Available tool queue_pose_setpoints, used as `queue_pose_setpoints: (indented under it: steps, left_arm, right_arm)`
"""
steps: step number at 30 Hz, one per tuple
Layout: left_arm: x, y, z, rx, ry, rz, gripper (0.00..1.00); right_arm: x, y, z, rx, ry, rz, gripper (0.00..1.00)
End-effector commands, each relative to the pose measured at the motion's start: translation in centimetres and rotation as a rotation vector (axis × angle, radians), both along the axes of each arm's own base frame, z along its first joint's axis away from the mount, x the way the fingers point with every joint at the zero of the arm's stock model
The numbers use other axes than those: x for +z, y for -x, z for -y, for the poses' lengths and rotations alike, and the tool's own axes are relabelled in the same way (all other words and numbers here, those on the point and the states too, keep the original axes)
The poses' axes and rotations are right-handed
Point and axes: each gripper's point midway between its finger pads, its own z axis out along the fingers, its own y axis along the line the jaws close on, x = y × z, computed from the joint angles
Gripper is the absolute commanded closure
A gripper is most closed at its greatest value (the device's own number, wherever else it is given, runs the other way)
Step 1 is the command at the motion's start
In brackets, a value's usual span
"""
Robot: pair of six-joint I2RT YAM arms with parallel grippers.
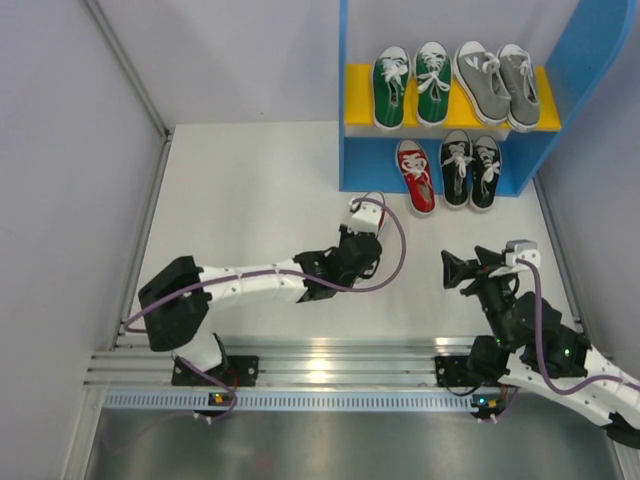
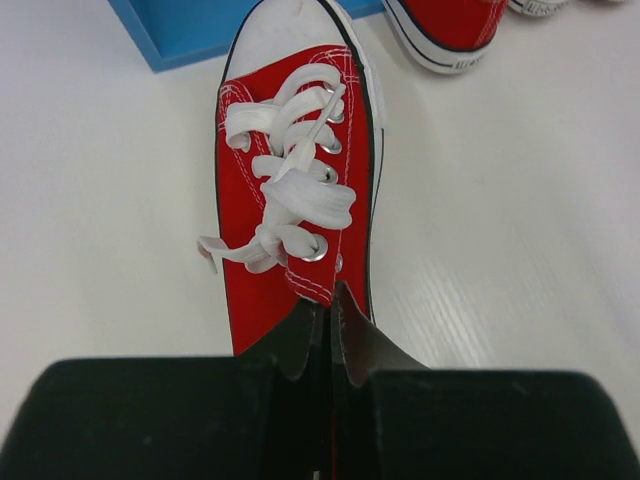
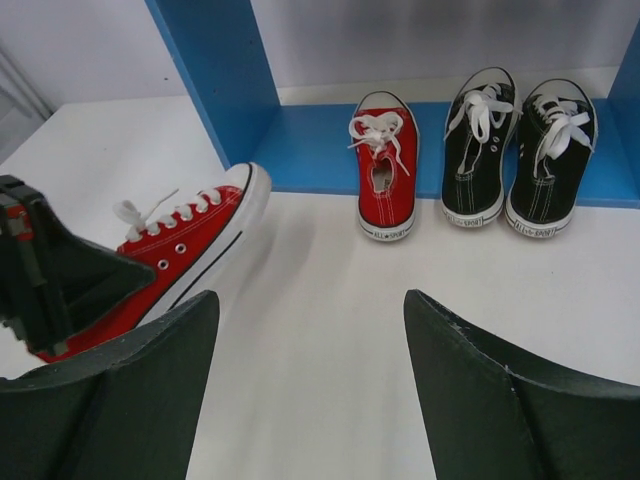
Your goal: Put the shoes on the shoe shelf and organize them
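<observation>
My left gripper (image 1: 352, 252) is shut on the side of the opening of a red sneaker (image 2: 295, 190), whose white toe cap points at the blue shelf (image 1: 352, 160). The shoe also shows in the right wrist view (image 3: 170, 250), held low over the table. The other red sneaker (image 1: 415, 177) and the black pair (image 1: 470, 170) stand on the shelf's bottom level. The green pair (image 1: 412, 85) and the grey pair (image 1: 497, 83) stand on the yellow board (image 1: 358, 105). My right gripper (image 1: 452, 271) is open and empty, facing the shelf from the right front; its fingertips (image 3: 180, 330) frame bare table.
The white table (image 1: 250, 200) is fenced by a metal frame rail (image 1: 140, 85) at the left. The aluminium base rail (image 1: 320, 365) runs along the near edge. A free slot lies at the left of the shelf's bottom level (image 3: 310, 150).
</observation>
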Motion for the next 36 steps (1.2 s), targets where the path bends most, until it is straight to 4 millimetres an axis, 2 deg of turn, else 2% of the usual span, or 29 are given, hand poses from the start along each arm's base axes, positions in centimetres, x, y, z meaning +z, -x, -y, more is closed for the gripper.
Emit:
queue_pose_setpoints:
  steps: [1,2,3,4,5,6,7,8,9,10,11,13,14,15,16,17,18,19,20,21,22,23,25,26,28,29,31,32,36]
  left_arm:
    - [5.6,-5.0,1.6,0.094,0.111,0.190,1.00]
    - [4.2,-6.0,2.0,0.103,0.086,0.179,1.00]
    - [5.2,-7.8,2.0,0.124,0.109,0.195,1.00]
    - [3.7,-8.9,2.3,0.128,0.081,0.186,1.00]
    - [3.5,-9.7,2.6,0.128,0.075,0.190,1.00]
    - [4.7,-11.1,3.0,0.139,0.083,0.211,1.00]
    - [2.9,-12.2,3.5,0.140,0.045,0.201,1.00]
    - [4.4,-13.7,3.8,0.160,0.052,0.232,1.00]
    - [4.4,-14.5,4.0,0.166,0.048,0.238,1.00]
    - [3.4,-15.4,4.5,0.167,0.032,0.234,1.00]
    - [4.7,-16.3,5.1,0.169,0.060,0.253,1.00]
    - [3.8,-18.4,4.9,0.182,0.038,0.254,1.00]
    - [5.2,-19.6,5.0,0.196,0.057,0.277,1.00]
    - [5.1,-20.3,5.1,0.191,0.043,0.284,1.00]
    - [3.9,-21.0,5.3,0.189,0.023,0.275,1.00]
    - [5.0,-22.2,5.1,0.202,0.030,0.292,1.00]
    - [4.9,-22.8,5.2,0.206,0.029,0.294,1.00]
    - [3.6,-23.4,5.4,0.201,0.015,0.282,1.00]
    - [4.5,-24.5,5.2,0.215,0.030,0.296,1.00]
    - [4.5,-25.0,5.2,0.217,0.026,0.298,1.00]
    - [2.9,-25.6,5.3,0.217,0.003,0.284,1.00]
    - [4.1,-26.6,5.4,0.223,0.017,0.303,1.00]
    - [2.2,-27.6,5.3,0.229,-0.025,0.285,1.00]
    - [2.7,-28.3,5.2,0.232,-0.017,0.293,1.00]
    - [1.3,-29.0,5.1,0.229,-0.027,0.270,1.00]
    - [1.7,-29.6,4.9,0.237,-0.016,0.277,1.00]
    - [0.2,-30.1,4.9,0.230,-0.033,0.253,1.00]
    - [0.8,-30.6,4.9,0.233,-0.015,0.256,1.00]
    - [-0.8,-30.8,4.6,0.242,-0.029,0.231,1.00]
  right_arm:
    - [0.5,0.2,0.0,0.019,-0.012,0.002,0.26]
    - [0.4,0.3,-0.2,0.027,-0.008,0.001,0.25]
    - [0.6,0.3,-0.2,0.030,-0.009,0.003,0.25]
    - [0.6,0.3,-0.3,0.033,-0.005,0.000,0.25]
    - [0.6,0.3,-0.4,0.038,-0.002,0.000,0.25]
    - [0.7,0.3,-0.4,0.041,-0.003,0.002,0.26]
    - [0.6,0.3,-0.4,0.041,-0.003,0.001,0.26]
    - [0.6,0.3,-0.5,0.044,-0.002,0.000,0.25]
    - [0.7,0.4,-0.5,0.044,-0.004,0.001,0.25]
    - [0.6,0.4,-0.6,0.050,-0.005,0.000,0.25]
    - [0.7,0.4,-0.6,0.051,-0.006,0.001,0.26]
    - [0.6,0.4,-0.6,0.053,-0.002,-0.001,0.26]
    - [0.7,0.4,-0.6,0.053,-0.008,-0.001,0.26]
    - [0.7,0.4,-0.6,0.053,-0.006,-0.003,0.26]
    - [0.7,0.4,-0.6,0.050,-0.008,-0.004,0.26]
    - [0.6,0.4,-0.6,0.051,-0.007,-0.004,0.25]
    - [0.7,0.4,-0.7,0.053,-0.007,-0.004,0.26]
    - [0.6,0.4,-0.7,0.051,-0.004,-0.007,0.26]
    - [0.6,0.4,-0.7,0.051,-0.005,-0.007,0.26]
    - [0.6,0.3,-0.8,0.053,0.000,-0.009,0.26]
    - [0.6,0.3,-0.8,0.051,-0.002,-0.010,0.26]
    - [0.5,0.4,-0.9,0.054,-0.003,-0.013,0.26]
    - [0.5,0.4,-0.9,0.056,-0.001,-0.017,0.26]
    - [0.5,0.4,-1.0,0.059,-0.003,-0.019,0.26]
    - [0.4,0.3,-1.1,0.059,0.003,-0.023,0.26]
    - [0.5,0.3,-1.1,0.057,0.001,-0.022,0.26]
    - [0.3,0.3,-1.3,0.062,0.009,-0.030,0.26]
    - [0.3,0.3,-1.3,0.060,0.011,-0.030,0.26]
    - [0.3,0.2,-1.4,0.062,0.014,-0.034,0.26]
